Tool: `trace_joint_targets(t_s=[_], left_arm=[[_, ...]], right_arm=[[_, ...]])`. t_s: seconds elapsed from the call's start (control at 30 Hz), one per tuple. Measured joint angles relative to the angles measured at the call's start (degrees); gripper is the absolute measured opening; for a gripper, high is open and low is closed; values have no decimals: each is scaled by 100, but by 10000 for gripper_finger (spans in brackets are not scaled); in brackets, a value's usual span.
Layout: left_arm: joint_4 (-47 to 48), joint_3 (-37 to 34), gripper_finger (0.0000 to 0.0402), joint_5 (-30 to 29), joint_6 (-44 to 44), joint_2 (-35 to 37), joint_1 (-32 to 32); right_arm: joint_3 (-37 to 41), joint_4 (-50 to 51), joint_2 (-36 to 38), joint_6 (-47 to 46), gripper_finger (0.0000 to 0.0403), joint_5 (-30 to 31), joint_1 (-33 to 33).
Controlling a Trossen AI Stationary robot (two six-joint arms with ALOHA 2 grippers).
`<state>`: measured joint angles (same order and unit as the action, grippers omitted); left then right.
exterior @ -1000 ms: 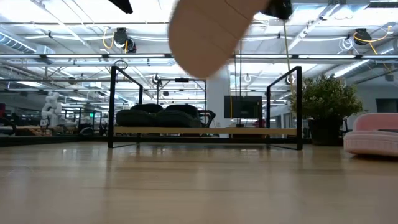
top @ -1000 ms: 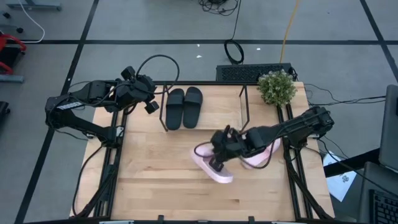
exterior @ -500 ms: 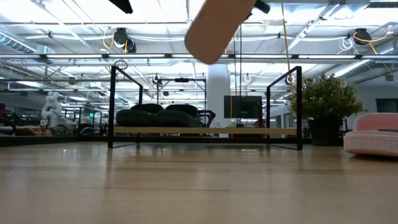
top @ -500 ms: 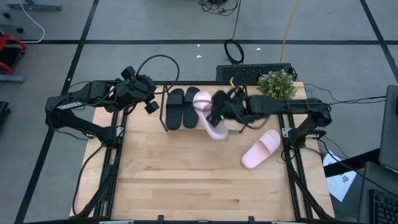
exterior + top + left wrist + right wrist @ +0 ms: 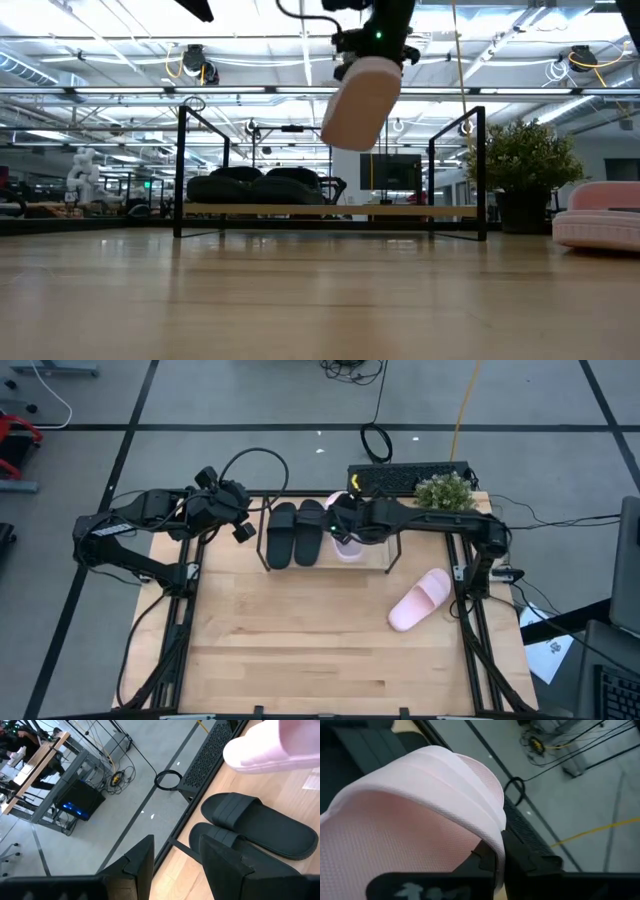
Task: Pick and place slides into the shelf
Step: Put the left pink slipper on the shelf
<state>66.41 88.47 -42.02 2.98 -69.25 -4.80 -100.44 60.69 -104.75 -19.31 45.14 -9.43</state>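
Two black slides (image 5: 296, 532) lie side by side, soles down, on the left part of the shelf (image 5: 393, 542); the low view shows them (image 5: 260, 187) on its board (image 5: 420, 211). My right gripper (image 5: 338, 524) is shut on a pink slide (image 5: 347, 546) above the shelf, just right of the black pair. The low view shows this slide (image 5: 360, 100) in the air. The second pink slide (image 5: 420, 600) rests sole down on the table near its right edge. My left gripper (image 5: 242, 526) waits open at the shelf's left end, its fingers (image 5: 137, 865) apart. My right gripper pinches the pink slide's strap at its edge (image 5: 498, 845) between its two fingers (image 5: 527, 861). It comes from above and from the table's right. The slide is lifted clear and hangs tilted below the fingers, its free end (image 5: 342, 135) lowest, above the shelf board.
A potted plant (image 5: 445, 498) stands at the table's far right corner, beside the shelf's right end. The right half of the shelf board is bare. Wide bare tabletop (image 5: 300, 640) lies toward the near edge. Dark frame rails run along both table sides.
My right gripper has carried the pink slide from above the table's middle toward the far edge, ending over the shelf beside the black pair. The slide stayed in the hold and swung around on the way. The other pink slide stayed put.
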Motion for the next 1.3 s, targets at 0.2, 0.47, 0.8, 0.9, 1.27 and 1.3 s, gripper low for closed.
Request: trace_joint_targets(t_s=[0.2,0.47,0.8,0.9,1.27,1.3], left_arm=[[0,0,159,0,0,0,0],[0,0,159,0,1,0,0],[0,0,159,0,-11,0,0],[0,0,159,1,-13,0,0],[0,0,159,0,-33,0,0],[0,0,159,0,-51,1,0]], right_arm=[[2,-79,-410,342,1,617,-3],[2,-282,-866,605,2,1151,-31],[7,-535,-962,512,3,1209,-196],[141,-632,-962,514,3,1299,-233],[719,-942,-962,251,3,1308,-256],[736,-967,-962,242,3,1298,-256]])
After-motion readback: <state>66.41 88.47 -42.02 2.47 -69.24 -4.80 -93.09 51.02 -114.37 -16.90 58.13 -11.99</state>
